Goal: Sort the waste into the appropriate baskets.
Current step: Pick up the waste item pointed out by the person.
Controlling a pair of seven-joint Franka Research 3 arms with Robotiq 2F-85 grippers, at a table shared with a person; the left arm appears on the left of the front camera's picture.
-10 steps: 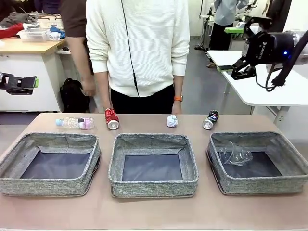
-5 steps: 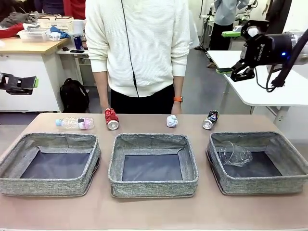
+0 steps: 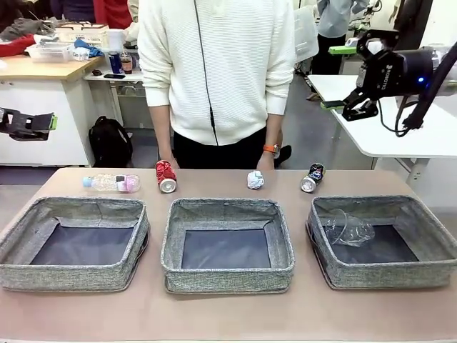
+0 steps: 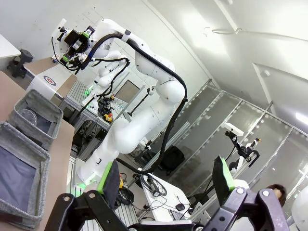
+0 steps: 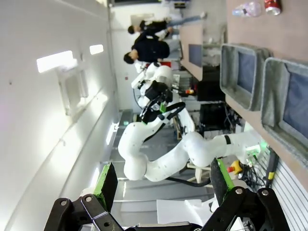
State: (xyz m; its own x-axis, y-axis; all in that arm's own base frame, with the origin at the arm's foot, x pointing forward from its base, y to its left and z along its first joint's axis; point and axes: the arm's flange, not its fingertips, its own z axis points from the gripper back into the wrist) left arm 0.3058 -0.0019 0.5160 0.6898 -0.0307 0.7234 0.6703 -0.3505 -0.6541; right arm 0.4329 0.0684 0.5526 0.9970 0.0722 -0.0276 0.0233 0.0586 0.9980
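Along the table's far edge lie a clear bottle (image 3: pixel 111 183) with a blue cap, a crushed red can (image 3: pixel 166 176), a white paper ball (image 3: pixel 255 179) and a dark can (image 3: pixel 312 178). Three grey baskets stand in front: left (image 3: pixel 71 275), middle (image 3: pixel 227 279) and right (image 3: pixel 385 275). A clear cup (image 3: pixel 348 230) lies in the right one. My left gripper (image 3: pixel 43 123) hangs open high off the table's left end, its green pads (image 4: pixel 108 178) apart. My right gripper (image 3: pixel 339 77) is open high at the right, pads (image 5: pixel 106 185) apart around nothing.
A person in a white sweater (image 3: pixel 214 71) stands at the far edge, one hand (image 3: pixel 268 161) hanging just behind the paper ball. A white table (image 3: pixel 385 136) stands behind at the right, a desk (image 3: pixel 43 68) at the back left. Bare tabletop (image 3: pixel 228 314) runs along the near edge.
The person has shifted a little to the right. My right gripper has turned slightly at the wrist. The left gripper and the waste are unmoved.
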